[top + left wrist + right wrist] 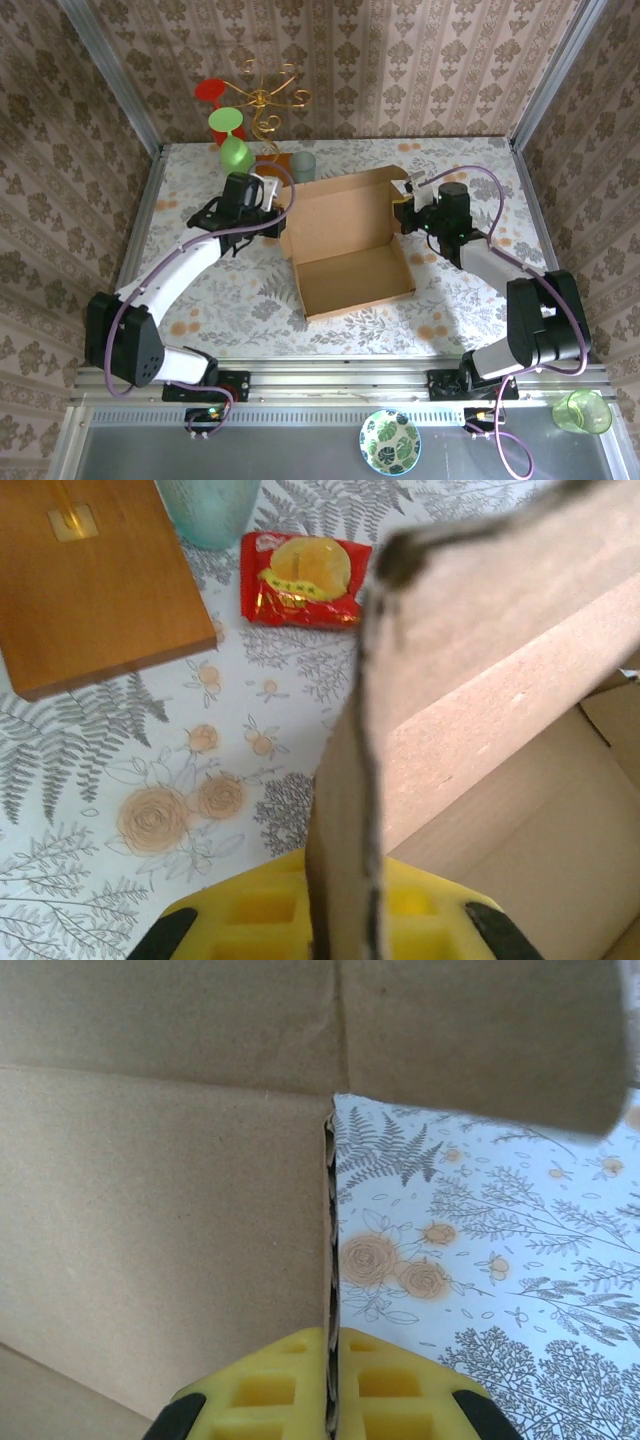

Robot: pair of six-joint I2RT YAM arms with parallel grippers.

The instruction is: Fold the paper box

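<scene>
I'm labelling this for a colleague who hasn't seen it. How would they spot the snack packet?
Find the big box; past its far left corner are a wooden slab and a teal cup. The packet lies flat beside them: shiny red with a yellow picture.

Both arms are reaching inward from opposite sides, elbows bent. The left end effector [272, 205] is clamping tight on a paper box [345, 250] wall, and the right end effector [405, 212] is clamping the opposite wall.
</scene>
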